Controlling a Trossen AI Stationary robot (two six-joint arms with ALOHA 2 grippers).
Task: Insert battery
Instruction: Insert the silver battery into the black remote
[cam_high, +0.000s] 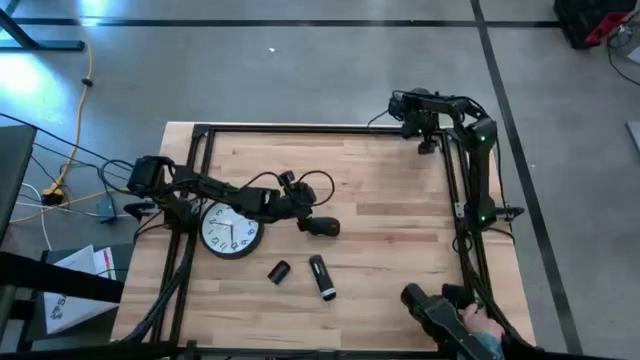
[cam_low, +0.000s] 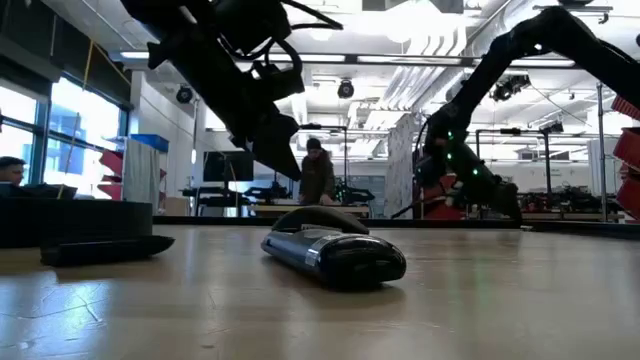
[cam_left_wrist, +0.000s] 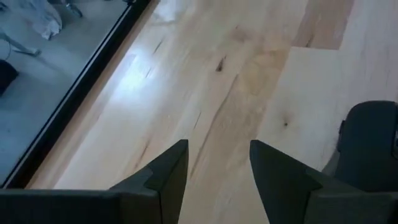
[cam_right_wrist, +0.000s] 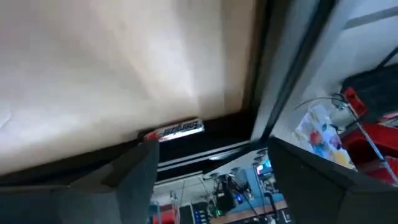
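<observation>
Two tools work the tabletop (cam_high: 380, 190): the left tool (cam_high: 322, 227) hovers just beside the clock (cam_high: 230, 230), parted and empty; the right tool (cam_right_wrist: 211, 168), parted, reaches toward the battery (cam_right_wrist: 177, 130) far from the clock.

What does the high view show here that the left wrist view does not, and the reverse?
Only the high view shows the wall clock lying face up, two small dark cylinders, the shorter one and the longer one, nearer the front edge, the right gripper parked at the table's far right corner, and a person's hand at the near right corner.

Only the left wrist view shows the left gripper with its jaws apart and nothing between them.

Both show the wooden table and a dark rounded object beside the left gripper.
</observation>
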